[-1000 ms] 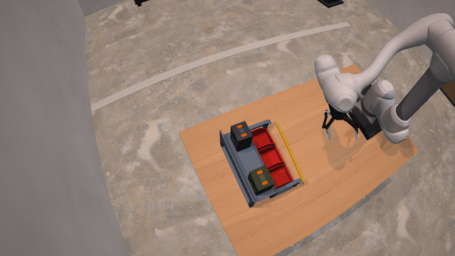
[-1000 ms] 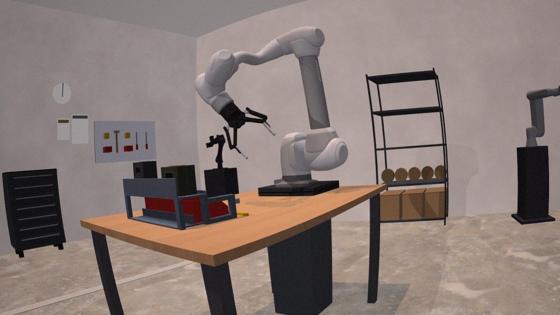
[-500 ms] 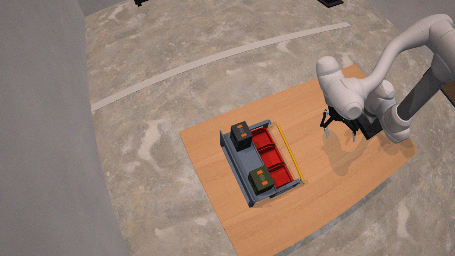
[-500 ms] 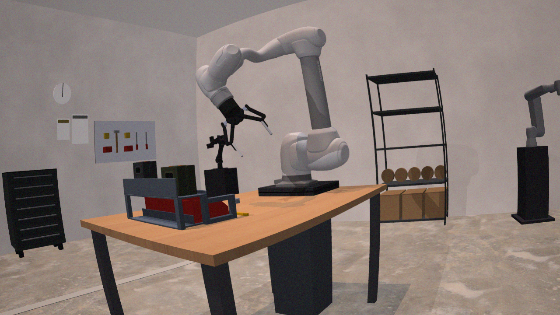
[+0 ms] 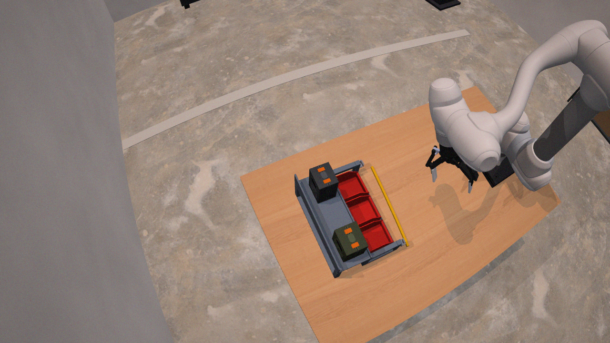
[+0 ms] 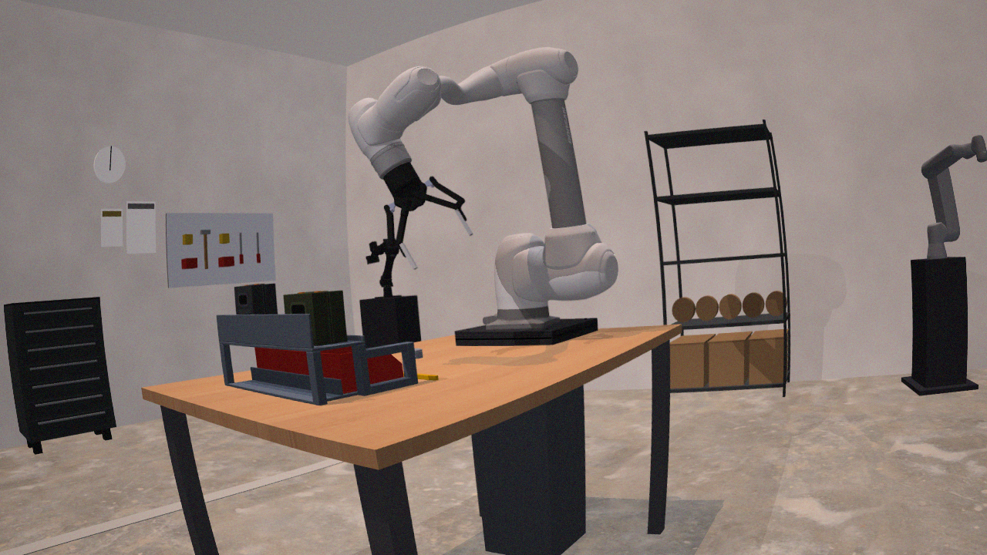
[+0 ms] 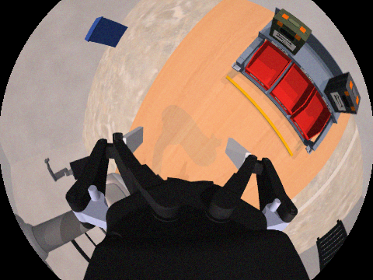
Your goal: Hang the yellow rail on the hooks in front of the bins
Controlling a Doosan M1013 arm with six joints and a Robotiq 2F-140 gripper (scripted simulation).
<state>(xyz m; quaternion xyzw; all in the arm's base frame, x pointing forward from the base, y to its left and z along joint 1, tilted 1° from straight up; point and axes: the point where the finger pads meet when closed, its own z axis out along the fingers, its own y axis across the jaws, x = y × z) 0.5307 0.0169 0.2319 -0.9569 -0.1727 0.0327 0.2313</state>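
The yellow rail (image 5: 389,206) lies flat on the wooden table just in front of the grey rack (image 5: 337,213) with its three red bins (image 5: 363,210). It also shows in the wrist view (image 7: 259,114), and only its end shows in the side view (image 6: 427,376). The rack's hooks stick out at its two front corners (image 5: 361,163) (image 5: 400,242); the end plates are too small to make out. My gripper (image 5: 452,179) is open and empty, high above the table, well to the right of the rail. Its fingers are spread wide in the wrist view (image 7: 186,146).
A black box (image 5: 323,181) and a green box (image 5: 349,243) stand on the rack behind the bins. The arm's black base plate (image 6: 526,330) sits at the table's far end. A small black stand with a post (image 6: 389,317) is behind the rack.
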